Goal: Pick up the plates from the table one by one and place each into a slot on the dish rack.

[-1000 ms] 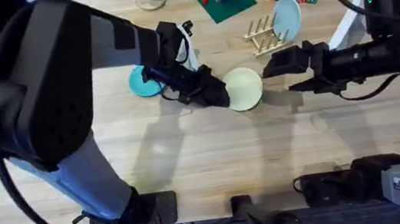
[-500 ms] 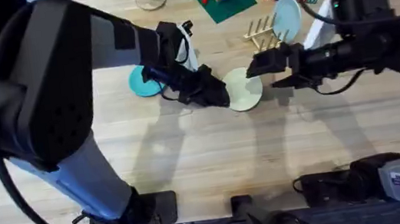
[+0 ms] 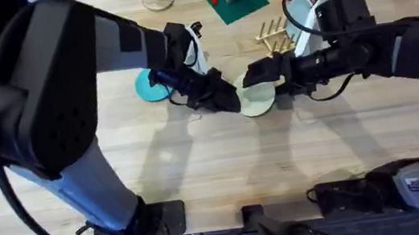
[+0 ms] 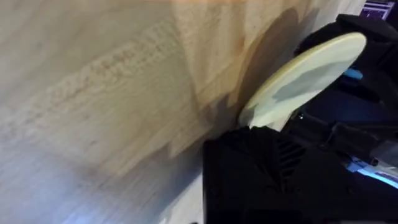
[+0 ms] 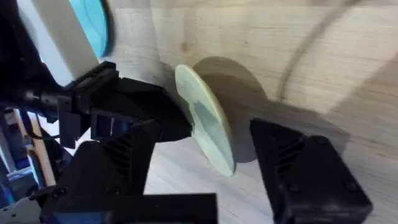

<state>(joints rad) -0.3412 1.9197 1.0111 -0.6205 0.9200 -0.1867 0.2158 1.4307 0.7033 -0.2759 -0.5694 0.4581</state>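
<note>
Table (image 3: pixel 200 167): pale plank surface; the working area lies toward its far edge, near the middle.
Left arm: reaches in from the lower left; left gripper (image 3: pixel 227 99) is pinched on the near-left rim of the cream plate (image 3: pixel 258 95), holding it tilted up off the wood.
Right arm: reaches across from the right; right gripper (image 3: pixel 257 77) has its fingers spread either side of the same plate, not yet clamped.
Dish rack (image 3: pixel 276 34): near the far edge, right of centre; a pale blue plate (image 3: pixel 299 15) appears already slotted.
Teal plate (image 3: pixel 148 85): flat on the table, left of the left gripper.
Step in hand: judged a handover of the cream plate, left to right.
Next move: right fingers need to clamp the rim before the left lets go.
View difference: the right wrist view shows the plate (image 5: pixel 205 118) edge-on between open fingers; overhead hides that gap.
</note>
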